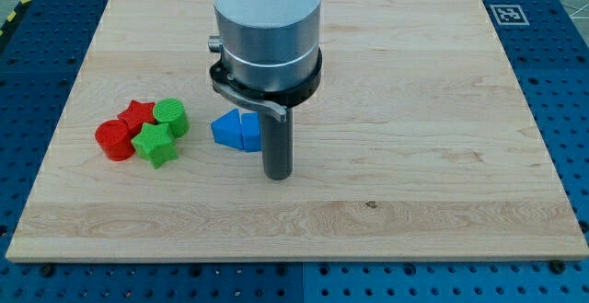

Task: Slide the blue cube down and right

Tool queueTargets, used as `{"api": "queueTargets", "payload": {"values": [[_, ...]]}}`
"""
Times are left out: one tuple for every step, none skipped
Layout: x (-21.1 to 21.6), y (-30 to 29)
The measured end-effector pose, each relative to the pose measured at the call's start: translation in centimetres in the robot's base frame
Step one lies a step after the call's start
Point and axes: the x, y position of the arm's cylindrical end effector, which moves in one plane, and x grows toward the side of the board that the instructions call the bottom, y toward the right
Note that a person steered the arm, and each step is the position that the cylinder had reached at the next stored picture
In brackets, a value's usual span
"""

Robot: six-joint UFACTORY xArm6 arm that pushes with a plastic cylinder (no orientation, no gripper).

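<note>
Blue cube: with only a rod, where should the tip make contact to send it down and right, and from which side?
No gripping here, only pushing. My tip stands at the blue cube's lower right, on the wrong side. It should probably go around to the cube's upper-left face and push from there, aiming through the middle so the block does not spin. The red and green blocks sit apart at the view's left.

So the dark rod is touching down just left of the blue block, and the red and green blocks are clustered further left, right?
Not quite. In the camera view my tip sits just right of the blue block, not left of it. The red cylinder, red star, green cylinder and green star do cluster further left.
</note>
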Motion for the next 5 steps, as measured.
{"api": "queueTargets", "payload": {"values": [[-5.4, 0.0], [-11.5, 1.0], [-16.1, 1.0], [-16.0, 0.5], [-12.8, -2.0]]}}
